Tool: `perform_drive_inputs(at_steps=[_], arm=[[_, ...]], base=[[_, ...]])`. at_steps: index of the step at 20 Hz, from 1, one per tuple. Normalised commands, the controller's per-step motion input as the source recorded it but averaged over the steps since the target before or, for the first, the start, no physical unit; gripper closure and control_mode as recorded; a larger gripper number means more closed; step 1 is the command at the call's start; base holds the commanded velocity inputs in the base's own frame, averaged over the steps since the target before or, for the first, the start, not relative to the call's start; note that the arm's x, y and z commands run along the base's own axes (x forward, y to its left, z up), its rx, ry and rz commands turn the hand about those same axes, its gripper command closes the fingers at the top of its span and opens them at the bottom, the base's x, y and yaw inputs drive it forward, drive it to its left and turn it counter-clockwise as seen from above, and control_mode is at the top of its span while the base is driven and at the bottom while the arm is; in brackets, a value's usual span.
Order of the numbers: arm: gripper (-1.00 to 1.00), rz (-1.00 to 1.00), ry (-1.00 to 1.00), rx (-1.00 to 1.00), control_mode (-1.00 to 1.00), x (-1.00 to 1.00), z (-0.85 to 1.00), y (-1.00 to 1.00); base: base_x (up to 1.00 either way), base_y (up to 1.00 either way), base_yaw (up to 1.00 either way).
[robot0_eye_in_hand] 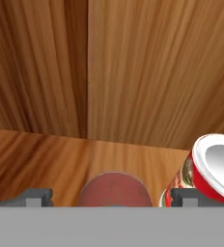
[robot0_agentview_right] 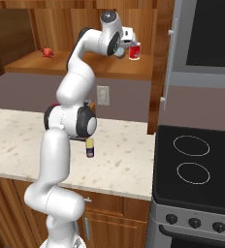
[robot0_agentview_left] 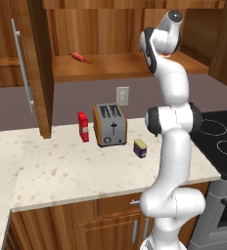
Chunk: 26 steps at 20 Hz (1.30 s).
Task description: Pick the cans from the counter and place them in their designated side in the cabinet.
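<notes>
The arm reaches up into the cabinet near the top middle of the right base view, and the gripper sits right beside a red can with a pale top standing on the shelf there. In the hand view the fingertips are spread wide along the bottom edge, and the red can shows at the lower right, leaning in the frame, just next to the right-side finger; can't tell if it's actually touching. Between the fingers nothing is pinched, just a round object with a reddish top on the wooden shelf. The second can, the dark blue one with the yellow top, is down on the counter around the middle of the left base view, just right of the toaster. A red carton stands upright left of the toaster. A small red object lies on the shelf toward the upper left, and the cabinet door with its long handle hangs open at the far left.
</notes>
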Motion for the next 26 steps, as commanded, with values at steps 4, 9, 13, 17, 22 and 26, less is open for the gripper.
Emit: perform_drive_inputs(at_steps=[4, 9, 13, 17, 22, 26], arm=[[-1.00, 0.02, -0.17, 0.00, -1.00, 0.02, 0.00, 0.00], [-1.00, 0.02, -0.16, 0.00, -1.00, 0.26, -0.06, 0.00], [-1.00, 0.03, -0.17, 0.00, -1.00, 0.40, -0.17, 0.00], [-1.00, 0.03, -0.17, 0.00, -1.00, 0.34, -0.17, 0.00], [-1.00, 0.04, -0.13, 0.00, -1.00, -0.06, 0.03, -0.03], [-1.00, 0.04, -0.09, 0.00, -1.00, -0.09, 0.15, 0.00]], base=[[0.00, 0.00, 0.00], [0.00, 0.00, 0.00], [0.00, 0.00, 0.00], [0.00, 0.00, 0.00], [0.00, 0.00, 0.00], [0.00, 0.00, 0.00]])
